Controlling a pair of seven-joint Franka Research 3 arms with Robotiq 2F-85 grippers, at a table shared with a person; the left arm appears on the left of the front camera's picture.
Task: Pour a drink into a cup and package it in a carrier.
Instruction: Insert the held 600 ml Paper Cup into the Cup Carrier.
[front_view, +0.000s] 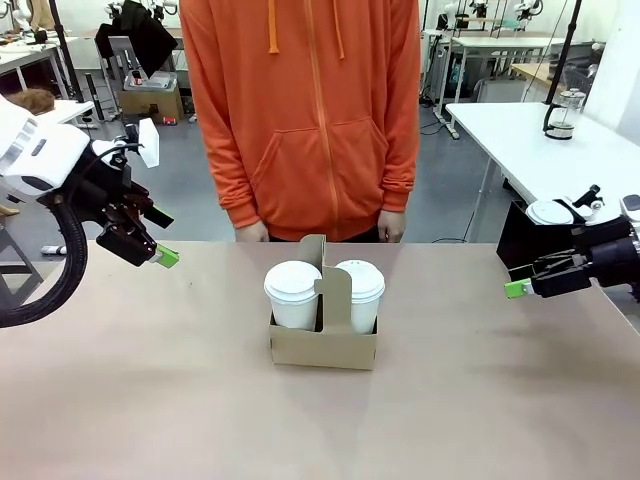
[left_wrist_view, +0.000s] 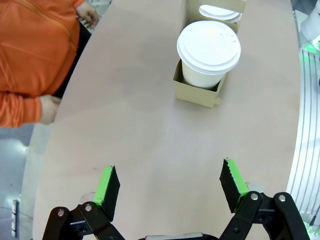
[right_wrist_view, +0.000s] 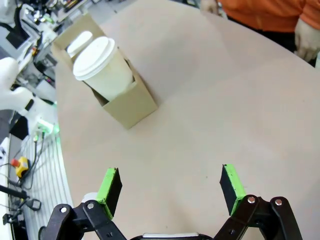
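My left gripper (front_view: 160, 255) and right gripper (front_view: 520, 288) both hang open and empty, well apart on either side of the carrier (front_view: 322, 345), which holds two lidded cups (front_view: 293, 295), so a careless sideways reach could, I think, tip it and spill them.

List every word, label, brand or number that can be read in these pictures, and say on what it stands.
None can be read.
Two white cups: plain lids, no print.
Cardboard carrier: plain brown, no print.
Orange hoodie: no lettering shows.
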